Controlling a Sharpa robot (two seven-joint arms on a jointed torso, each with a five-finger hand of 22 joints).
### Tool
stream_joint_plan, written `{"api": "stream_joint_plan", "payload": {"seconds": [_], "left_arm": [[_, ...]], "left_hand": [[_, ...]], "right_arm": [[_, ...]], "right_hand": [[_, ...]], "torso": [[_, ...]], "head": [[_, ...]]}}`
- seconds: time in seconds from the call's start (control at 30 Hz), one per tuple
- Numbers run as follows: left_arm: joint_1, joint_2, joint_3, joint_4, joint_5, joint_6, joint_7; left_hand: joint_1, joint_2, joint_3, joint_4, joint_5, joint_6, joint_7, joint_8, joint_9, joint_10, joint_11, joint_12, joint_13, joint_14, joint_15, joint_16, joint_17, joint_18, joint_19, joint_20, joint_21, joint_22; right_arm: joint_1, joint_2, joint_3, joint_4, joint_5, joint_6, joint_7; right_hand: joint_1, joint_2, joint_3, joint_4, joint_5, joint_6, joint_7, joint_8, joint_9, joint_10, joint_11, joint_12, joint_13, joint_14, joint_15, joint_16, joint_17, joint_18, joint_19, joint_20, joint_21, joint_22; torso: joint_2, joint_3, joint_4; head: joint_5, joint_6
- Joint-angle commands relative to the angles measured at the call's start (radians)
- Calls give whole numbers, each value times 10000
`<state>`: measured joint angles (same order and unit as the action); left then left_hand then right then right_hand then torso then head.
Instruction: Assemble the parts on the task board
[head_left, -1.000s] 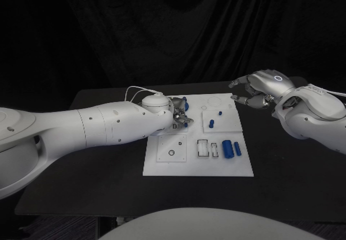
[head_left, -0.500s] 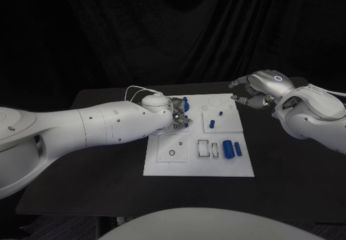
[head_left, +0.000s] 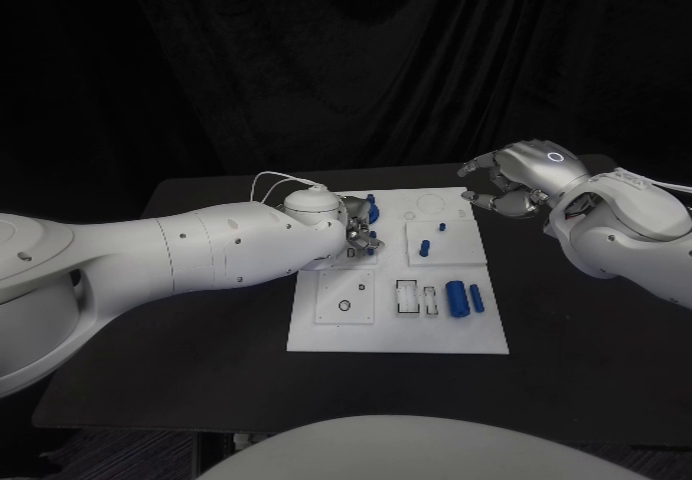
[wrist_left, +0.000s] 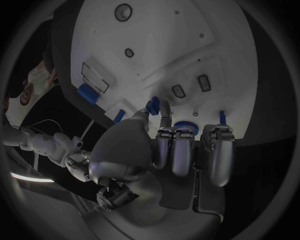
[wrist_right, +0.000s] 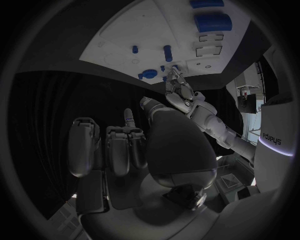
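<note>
The white board (head_left: 397, 330) is lying at the centre of the frame on the black table (head_left: 188, 370). The left hand (head_left: 358, 232) is working at the board's upper left corner, its fingers appearing to pinch a small blue piece (wrist_left: 152, 105) above the surface, though the wrist view is too cramped to be sure. The right hand (head_left: 505, 185) is hovering at the upper right, off the board, fingers curled and holding nothing. Two blue cylinders (head_left: 456, 298) are lying loose right of centre. Judging by this, a pick-up step is in hand; next the piece needs lifting and carrying to its slot.
</note>
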<state>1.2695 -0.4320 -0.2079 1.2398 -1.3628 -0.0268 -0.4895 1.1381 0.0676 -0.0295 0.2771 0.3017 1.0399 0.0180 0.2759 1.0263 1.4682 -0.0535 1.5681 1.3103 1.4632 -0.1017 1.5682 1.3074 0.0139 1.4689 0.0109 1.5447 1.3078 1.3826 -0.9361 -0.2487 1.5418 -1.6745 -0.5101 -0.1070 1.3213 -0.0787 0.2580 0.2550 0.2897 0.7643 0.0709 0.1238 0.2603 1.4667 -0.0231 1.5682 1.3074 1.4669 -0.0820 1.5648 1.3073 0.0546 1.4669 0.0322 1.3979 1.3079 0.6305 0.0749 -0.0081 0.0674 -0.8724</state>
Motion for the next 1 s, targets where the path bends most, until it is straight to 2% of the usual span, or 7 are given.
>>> {"api": "stream_joint_plan", "payload": {"seconds": [0.03, 0.17, 0.27, 0.37, 0.5, 0.7, 1.0], "left_arm": [[-17, 13, 2, 8, -21, 158, 150], [-17, 3, 1, 14, -21, 187, 166], [-17, -2, -1, 4, -21, 216, 182], [-17, -11, -3, 2, -21, 237, 192], [-17, -18, -4, -2, -21, 253, 197], [-17, -65, -7, -16, -21, 261, 184], [-17, -307, -17, 82, -21, 140, 151]], "left_hand": [[197, -59, 120, -8, 206, 106, 7, -103, 27, 1026, 52, 27, 2605, 1076, 53, 26, 2634, 3, 672, 68, -66, 2182], [356, -129, 233, -51, 475, 126, -5, -175, 51, 1026, 43, 27, 2605, 1076, 46, 26, 2634, 5, 669, 61, -73, 2180], [617, -252, 483, -135, 1264, 175, -33, -268, 93, 1026, 16, 27, 2605, 1076, 22, 26, 2634, 6, 667, 40, -79, 2182], [786, -368, 730, -182, 1710, 198, -56, -344, 131, 1026, -3, 27, 2605, 1076, 7, 26, 2634, 7, 667, 25, -84, 2184], [966, -510, 1288, -170, 1164, 222, -70, -446, 174, 1026, -20, 27, 2605, 1076, -11, 26, 2634, 7, 668, 4, -88, 2190], [1000, -841, 2040, -139, 1389, 307, -85, -501, 286, 1026, -36, 27, 2605, 1076, -23, 26, 2634, 6, 672, -6, -92, 2199], [934, -1046, 2566, -135, 1360, 369, -95, -506, 394, 1026, -43, 27, 2605, 1076, -29, 26, 2634, 11, 661, -13, -110, 2190]], "right_arm": [[-19, 6, 8, -7, -23, 54, -213], [-19, 12, 8, -10, -23, 66, -215], [-19, 21, 8, -19, -23, 77, -214], [-19, 31, 7, -25, -23, 86, -213], [-19, 41, 7, -31, -23, 94, -208], [-20, 51, 7, -41, -23, 121, -206], [-20, 22, 7, -29, -23, 161, -210]], "right_hand": [[86, 2, 75, -4, -45, 55, -14, 25, -16, 1041, 54, 26, 2634, 1025, 75, 23, 2601, -127, 201, 51, -58, 2078], [96, 5, 83, -11, -45, 60, -12, 24, -20, 1041, 56, 26, 2634, 1022, 76, 14, 2593, -123, 193, 52, -75, 2072], [102, 6, 88, -16, -44, 62, -11, 23, -22, 1041, 57, 26, 2634, 1018, 77, 3, 2583, -119, 185, 53, -93, 2067], [111, 5, 93, -24, -44, 66, -9, 21, -25, 1041, 58, 26, 2634, 1010, 79, -18, 2564, -116, 178, 54, -106, 2063], [120, 5, 99, -32, -44, 69, -8, 19, -28, 1041, 59, 26, 2634, 1000, 80, -44, 2541, -107, 158, 55, -148, 2050], [151, 7, 126, -59, -45, 83, 0, 8, -44, 1041, 67, 26, 2634, 959, 88, -156, 2440, -82, 106, 62, -257, 2016], [182, 5, 187, -105, -50, 116, 17, -32, -98, 1041, 84, 26, 2634, 806, 102, -564, 2079, -12, -46, 80, -575, 1917]], "torso": [[4, 9, -9], [10, 13, -4], [16, 10, -9], [16, 9, -14], [22, 7, -11], [16, 2, 7], [14, -4, 1]], "head": [[5, -3], [13, -3], [35, -3], [54, -3], [59, -3], [70, -3], [70, -3]]}}
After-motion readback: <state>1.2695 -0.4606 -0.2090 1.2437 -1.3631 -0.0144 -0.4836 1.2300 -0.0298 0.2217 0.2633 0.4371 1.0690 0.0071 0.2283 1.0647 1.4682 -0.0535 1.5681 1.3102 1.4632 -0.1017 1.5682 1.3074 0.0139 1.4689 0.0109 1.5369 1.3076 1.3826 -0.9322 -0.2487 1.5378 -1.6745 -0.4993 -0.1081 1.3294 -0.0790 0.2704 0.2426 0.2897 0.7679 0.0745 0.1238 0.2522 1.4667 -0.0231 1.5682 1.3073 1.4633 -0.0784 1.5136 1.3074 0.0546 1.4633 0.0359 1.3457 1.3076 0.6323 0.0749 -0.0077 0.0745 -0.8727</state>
